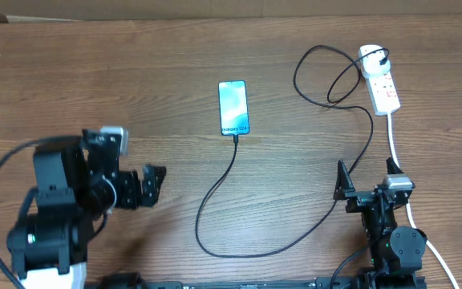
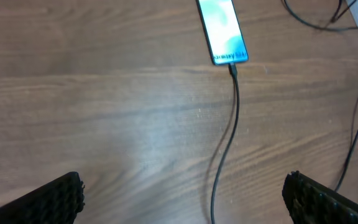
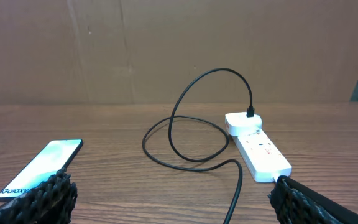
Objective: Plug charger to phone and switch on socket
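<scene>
The phone (image 1: 233, 107) lies screen up at the table's middle, "Galaxy S24+" at its near end. The charger's black cable (image 1: 215, 193) has its tip in the phone's near end, loops across the table and its black plug (image 1: 384, 59) sits in the white socket strip (image 1: 382, 80) at the far right. My left gripper (image 1: 149, 186) is open and empty at the left, well short of the phone (image 2: 224, 30); the cable (image 2: 225, 143) runs between its fingers' view. My right gripper (image 1: 365, 186) is open and empty near the front right, facing the socket (image 3: 257, 146) and phone (image 3: 39, 168).
The socket's thick white cord (image 1: 411, 209) runs down the right side past my right arm to the table's front edge. A brown cardboard wall (image 3: 166, 50) stands behind the table. Cable loops (image 1: 327, 76) lie left of the socket.
</scene>
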